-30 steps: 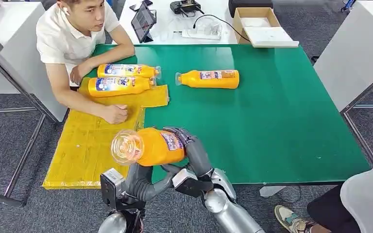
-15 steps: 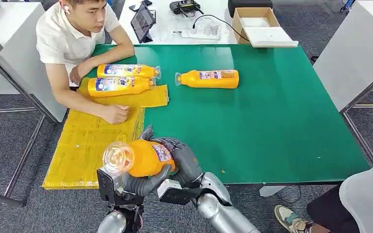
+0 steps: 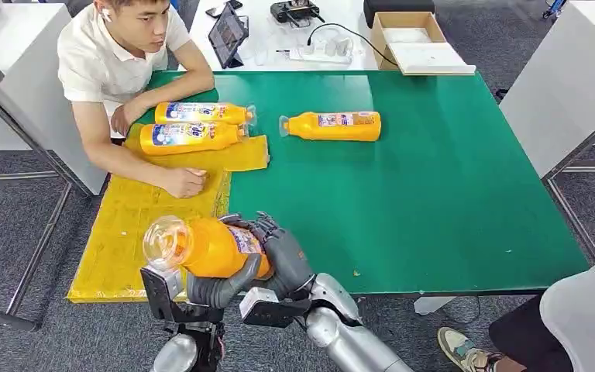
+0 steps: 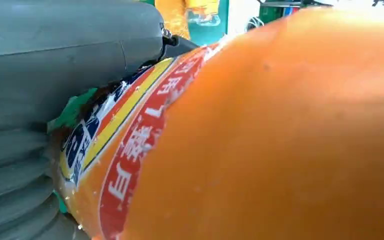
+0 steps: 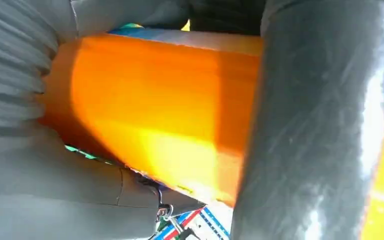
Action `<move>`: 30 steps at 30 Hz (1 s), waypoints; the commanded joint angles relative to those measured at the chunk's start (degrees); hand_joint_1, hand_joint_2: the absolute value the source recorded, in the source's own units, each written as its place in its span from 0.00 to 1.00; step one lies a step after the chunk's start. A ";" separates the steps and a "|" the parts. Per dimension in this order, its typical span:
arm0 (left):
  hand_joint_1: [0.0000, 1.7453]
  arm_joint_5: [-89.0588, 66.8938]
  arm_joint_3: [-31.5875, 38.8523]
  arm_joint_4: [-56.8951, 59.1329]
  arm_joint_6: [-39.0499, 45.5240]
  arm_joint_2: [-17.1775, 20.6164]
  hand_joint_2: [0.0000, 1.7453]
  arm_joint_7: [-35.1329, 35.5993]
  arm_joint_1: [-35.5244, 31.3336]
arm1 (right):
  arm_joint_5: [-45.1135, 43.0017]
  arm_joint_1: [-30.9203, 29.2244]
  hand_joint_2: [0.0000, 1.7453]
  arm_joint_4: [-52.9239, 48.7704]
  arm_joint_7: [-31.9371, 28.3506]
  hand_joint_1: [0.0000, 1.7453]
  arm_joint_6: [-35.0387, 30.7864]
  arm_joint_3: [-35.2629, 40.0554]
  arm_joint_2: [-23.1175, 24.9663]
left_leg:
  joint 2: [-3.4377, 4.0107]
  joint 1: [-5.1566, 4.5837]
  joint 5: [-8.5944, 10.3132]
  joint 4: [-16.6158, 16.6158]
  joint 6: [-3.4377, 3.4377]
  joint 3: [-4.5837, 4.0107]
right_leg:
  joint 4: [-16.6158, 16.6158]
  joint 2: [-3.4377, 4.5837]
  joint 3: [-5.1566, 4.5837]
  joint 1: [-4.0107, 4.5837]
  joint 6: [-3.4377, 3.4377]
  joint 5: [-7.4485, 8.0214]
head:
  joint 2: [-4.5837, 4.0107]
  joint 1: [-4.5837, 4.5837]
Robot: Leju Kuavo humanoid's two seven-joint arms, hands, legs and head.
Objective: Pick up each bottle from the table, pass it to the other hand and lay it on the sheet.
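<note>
- Mid-handover at the near edge of the table [image 3: 434, 194]: both robot hands clasp one orange bottle [image 3: 213, 248], the left robot hand [image 3: 213, 285] cupping it from beneath, the right robot hand [image 3: 279, 252] wrapped over its base end.
- The bottle lies roughly level, its clear cap end pointing left, short of the table's near-left corner and above the yellow sheet [image 3: 135, 225].
- Risk, as I judge it: if the right robot hand lets go before the left has a firm hold, the smooth, rounded bottle could roll out and drop to the floor.
- A second hazard: a person's fist [image 3: 184, 182] rests on the sheet, near where the bottle would be laid; a wide swing could brush it.
- Two bottles [image 3: 190, 137] already lie side by side on the sheet's far end; one more [image 3: 333, 125] waits on the table's green top, well apart from them.
- Beyond the table: a white desk with a tablet, cables and an open cardboard box [image 3: 407, 35]; grey carpet underfoot.
</note>
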 commanded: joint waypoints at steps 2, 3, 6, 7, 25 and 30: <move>1.00 1.98 5.62 2.40 3.47 0.07 1.00 0.49 -5.77 | 0.03 3.87 0.00 -0.70 -6.20 0.00 -2.79 8.53 -0.49 | -0.07 0.06 0.01 -0.03 -0.08 0.04 | -0.04 -0.13 0.09 0.07 -0.09 -0.01 | 0.00 0.00; 1.00 4.24 8.68 4.38 3.45 0.72 1.00 2.20 -6.86 | -0.08 4.95 0.00 -2.31 -6.53 0.00 -3.31 8.86 -1.03 | -0.04 0.08 0.01 -0.02 -0.08 0.03 | -0.05 -0.10 0.09 0.09 -0.09 0.00 | 0.00 0.02; 1.00 6.64 15.96 10.01 3.54 1.66 1.00 1.82 -10.02 | 1.06 6.78 0.00 -4.02 -7.86 0.00 -6.12 10.16 -1.69 | -0.12 0.06 0.04 -0.07 -0.09 0.09 | -0.07 -0.17 0.14 0.07 -0.11 0.00 | 0.00 -0.04; 1.00 4.85 18.50 11.73 4.89 1.80 1.00 0.36 -10.97 | 1.63 7.40 0.00 -4.21 -8.39 0.00 -7.70 10.57 -1.77 | -0.13 0.11 0.06 -0.09 -0.13 0.11 | -0.11 -0.21 0.17 0.12 -0.15 0.02 | 0.00 0.07; 1.00 -53.66 24.39 26.10 21.51 6.39 1.00 8.86 -17.05 | 3.84 13.52 0.00 -9.91 -9.71 0.00 -12.33 4.28 -3.01 | -0.13 0.08 0.07 -0.06 -0.13 0.04 | -0.05 -0.17 0.13 0.07 -0.13 0.02 | 0.00 0.02; 1.00 -72.51 22.42 38.43 21.51 6.05 1.00 17.28 -22.92 | 3.50 12.94 0.00 -9.40 -10.39 0.00 -10.87 4.01 -2.29 | -0.22 0.03 0.09 -0.07 -0.10 0.04 | -0.01 -0.26 0.10 0.03 -0.09 -0.01 | 0.00 0.02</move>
